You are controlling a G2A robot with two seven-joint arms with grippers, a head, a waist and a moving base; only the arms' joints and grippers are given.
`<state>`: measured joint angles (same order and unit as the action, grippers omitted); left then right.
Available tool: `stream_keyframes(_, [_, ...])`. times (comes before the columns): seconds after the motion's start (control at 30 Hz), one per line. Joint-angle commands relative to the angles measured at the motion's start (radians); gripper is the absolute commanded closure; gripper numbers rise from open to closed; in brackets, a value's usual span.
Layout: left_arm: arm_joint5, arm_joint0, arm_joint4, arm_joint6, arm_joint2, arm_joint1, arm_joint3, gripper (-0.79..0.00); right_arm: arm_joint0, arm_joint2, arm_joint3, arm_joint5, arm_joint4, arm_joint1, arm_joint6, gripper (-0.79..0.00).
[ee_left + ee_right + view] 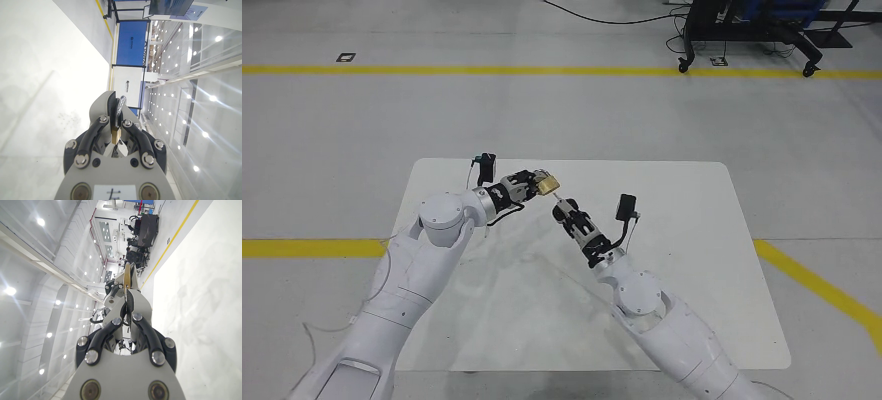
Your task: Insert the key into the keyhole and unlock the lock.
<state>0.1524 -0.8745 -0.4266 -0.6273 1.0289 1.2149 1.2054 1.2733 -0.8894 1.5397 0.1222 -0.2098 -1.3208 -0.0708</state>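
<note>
Above the white table [692,290], my left gripper [530,186] is shut on a brass padlock [547,183]. In the left wrist view the fingers [111,103] clamp the silver shackle [121,106], and the brass body [115,136] points back toward the wrist. My right gripper [563,209] sits just in front of the padlock, shut on a small silver key [125,292]. In the right wrist view the key points at the edge-on padlock [127,274]. I cannot tell whether its tip is inside the keyhole. The left gripper [113,289] shows behind the padlock.
Both grippers are held in the air over the far middle of the table. Yellow floor lines [542,70] run beyond the table, and a dark wheeled frame [742,35] stands far back right.
</note>
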Motion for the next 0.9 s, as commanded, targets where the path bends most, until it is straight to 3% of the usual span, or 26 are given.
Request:
stream_keyframes(0.0, [0.003,0.0,0.001,0.002,0.002,0.001,-0.001,0.0,-0.001,0.003,-0.001,-0.003,0.014,-0.003,-0.003,0.0])
stream_keyframes(0.87, [0.009,0.0,0.01,-0.025,0.018,0.011,-0.009,0.0,-0.008,-0.011,-0.02,-0.037,0.047,-0.041,-0.005,0.0])
